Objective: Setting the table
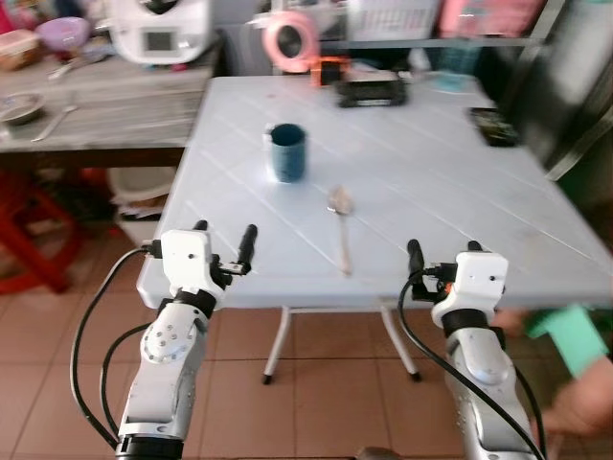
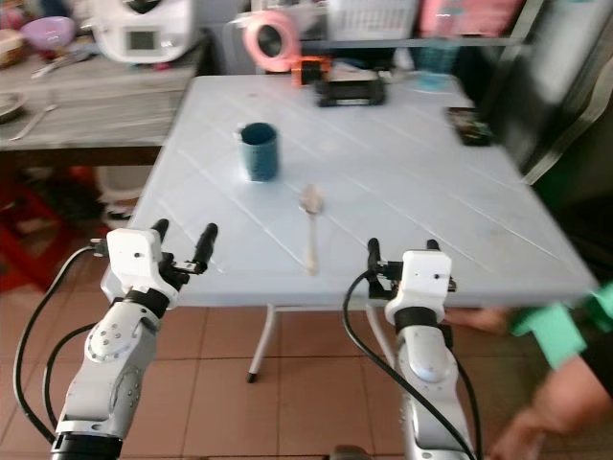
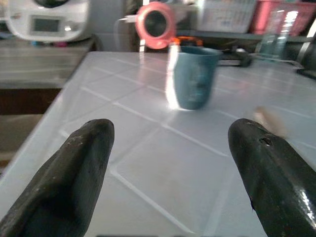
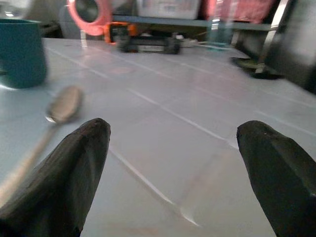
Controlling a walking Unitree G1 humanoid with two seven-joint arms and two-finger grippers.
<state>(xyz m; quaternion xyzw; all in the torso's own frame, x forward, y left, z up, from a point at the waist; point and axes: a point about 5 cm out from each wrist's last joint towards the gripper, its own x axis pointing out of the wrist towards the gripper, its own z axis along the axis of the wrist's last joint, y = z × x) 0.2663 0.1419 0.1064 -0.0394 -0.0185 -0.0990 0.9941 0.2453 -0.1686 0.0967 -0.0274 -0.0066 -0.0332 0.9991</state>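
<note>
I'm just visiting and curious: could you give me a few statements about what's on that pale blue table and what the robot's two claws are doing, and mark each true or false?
1. The dark teal ceramic mug stands upright on the pale blue plastic table. True.
2. The metal spoon sits inside the mug. False: it lies flat on the table, nearer the robot than the mug.
3. The left gripper has its jaws open and holds nothing. True.
4. The right gripper is clamped on the spoon. False: its jaws are open and empty, to the right of the spoon.
5. A round pink fan stands beyond the table's far edge. True.
</note>
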